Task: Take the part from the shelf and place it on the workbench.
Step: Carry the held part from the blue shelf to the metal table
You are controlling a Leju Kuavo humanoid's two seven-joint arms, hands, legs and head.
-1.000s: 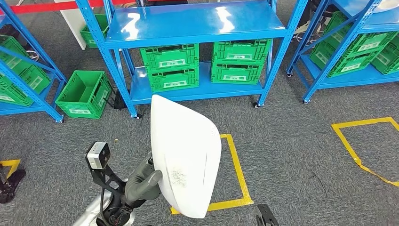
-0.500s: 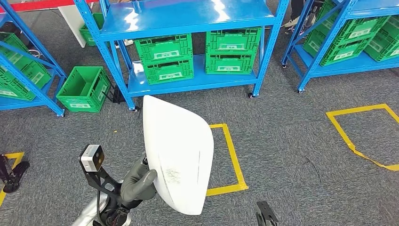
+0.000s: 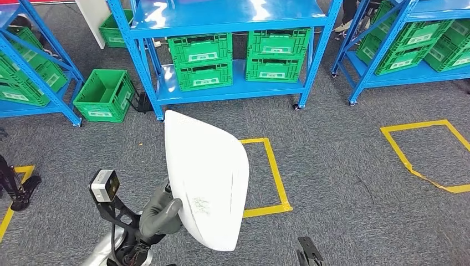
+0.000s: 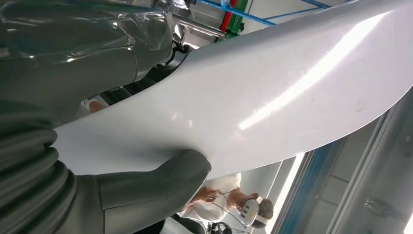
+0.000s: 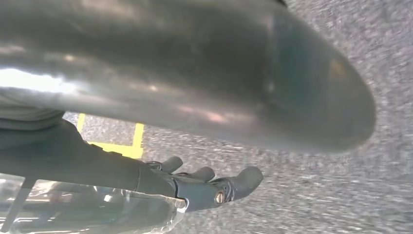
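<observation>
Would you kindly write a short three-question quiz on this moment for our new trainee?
1. True or false: the left hand holds the large white curved panel.
2. Multiple choice: the open-topped green plastic crate stands A) on the grey carpet floor beside the blue metal shelf rack; B) on the rack's top shelf; C) inside the yellow tape square.
3. Fill in: the right hand has its dark fingers spread and holds ____.

Key: 1 true, with the thick grey thumb pressed on the panel's face. 2 A. 3 nothing; it hangs over the carpet near the yellow tape.
</observation>
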